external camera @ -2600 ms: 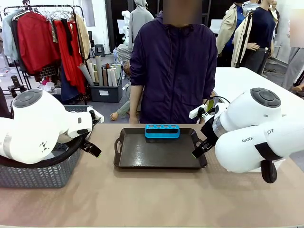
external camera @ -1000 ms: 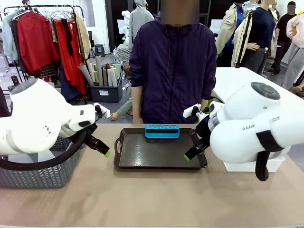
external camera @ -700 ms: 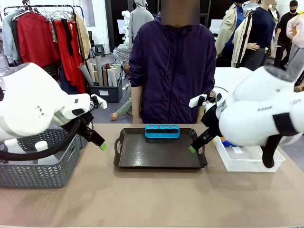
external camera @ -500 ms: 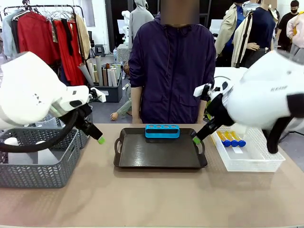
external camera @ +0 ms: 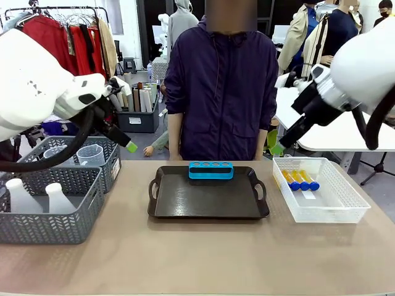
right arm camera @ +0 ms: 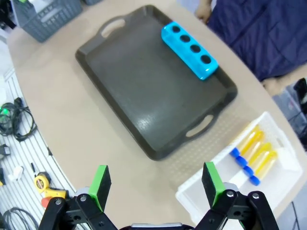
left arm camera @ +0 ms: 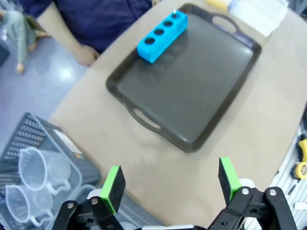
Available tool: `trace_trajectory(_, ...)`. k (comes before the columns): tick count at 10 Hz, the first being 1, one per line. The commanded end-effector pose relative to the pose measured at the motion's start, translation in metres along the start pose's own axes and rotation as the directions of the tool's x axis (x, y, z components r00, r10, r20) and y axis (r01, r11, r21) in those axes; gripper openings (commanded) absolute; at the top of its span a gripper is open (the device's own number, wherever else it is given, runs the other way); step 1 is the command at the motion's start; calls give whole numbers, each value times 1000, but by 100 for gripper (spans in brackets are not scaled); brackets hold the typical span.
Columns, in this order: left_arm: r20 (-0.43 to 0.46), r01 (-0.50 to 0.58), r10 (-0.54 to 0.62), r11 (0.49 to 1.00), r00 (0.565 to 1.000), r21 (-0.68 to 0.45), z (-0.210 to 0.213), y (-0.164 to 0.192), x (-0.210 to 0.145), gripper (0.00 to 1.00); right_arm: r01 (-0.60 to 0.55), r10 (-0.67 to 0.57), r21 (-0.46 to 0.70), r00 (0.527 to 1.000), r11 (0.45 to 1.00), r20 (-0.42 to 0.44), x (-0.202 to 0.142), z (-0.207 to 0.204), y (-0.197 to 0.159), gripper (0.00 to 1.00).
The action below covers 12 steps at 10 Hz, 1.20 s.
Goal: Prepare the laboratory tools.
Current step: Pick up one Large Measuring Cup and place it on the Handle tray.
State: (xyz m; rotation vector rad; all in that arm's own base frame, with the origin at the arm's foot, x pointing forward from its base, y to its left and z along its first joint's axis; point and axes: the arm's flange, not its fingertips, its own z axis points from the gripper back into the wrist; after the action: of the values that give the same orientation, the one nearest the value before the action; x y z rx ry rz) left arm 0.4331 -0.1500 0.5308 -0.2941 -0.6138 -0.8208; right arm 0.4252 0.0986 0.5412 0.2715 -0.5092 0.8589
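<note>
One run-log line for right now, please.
left gripper: open, empty | right gripper: open, empty | tube rack: empty, at tray far edge | tubes: in white basket | beakers, flasks: in grey baskets

A robot test space set up in a large open room is shown. A beige surface [external camera: 197, 265] is flanked by two white robot arms [external camera: 37, 74], and its far edge is attended by a person [external camera: 222, 86]. Beyond that edge, a clothes rack [external camera: 55, 43] hung with garments, a grey bin [external camera: 139, 118] of rolled sheets and a white table [external camera: 308, 114] are seen. Cables [right arm camera: 17, 120] and a yellow tape measure [right arm camera: 41, 183] are left on the slatted floor [right arm camera: 19, 158] beside the surface's edge.
</note>
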Motion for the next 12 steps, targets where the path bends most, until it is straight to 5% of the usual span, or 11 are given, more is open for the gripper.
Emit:
trace_trajectory(1,44,56,-55,998,998,-25,3,8,7,100,-26,23,42,998,999,65,5,15,-27,100)
trace_trajectory(7,136,47,-42,998,990,-31,30,13,9,100,-98,76,95,974,991,213,-3,51,-80,100)
trace_trajectory(12,155,42,-42,999,987,5,45,23,24,100,-119,97,76,966,990,242,-15,61,-93,100)
